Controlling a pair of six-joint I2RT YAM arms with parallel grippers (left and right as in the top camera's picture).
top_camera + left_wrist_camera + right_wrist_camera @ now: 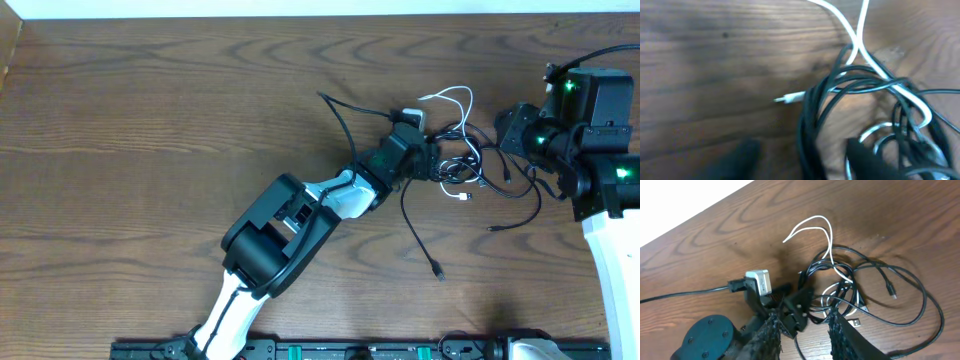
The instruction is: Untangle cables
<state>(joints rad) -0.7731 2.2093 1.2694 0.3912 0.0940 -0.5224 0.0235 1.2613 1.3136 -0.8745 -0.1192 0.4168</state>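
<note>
Cables [478, 168] tangled: white cable [452, 96] threads black loops [810, 125]. Left gripper [802, 152], wide, straddles loops; right gripper [802, 330], partly open, empty, at bundle's 3 o'clock. Nothing separated.

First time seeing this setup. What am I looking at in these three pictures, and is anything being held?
A robot's left arm and right arm work at a wooden table. One picture looks down from above; the other two come from a camera on each wrist. A tangle of thin black cables and one white cable lies on the table. The left gripper is open with black loops between its fingers; the right gripper is open, facing the tangle. Neither clearly holds anything.
</note>
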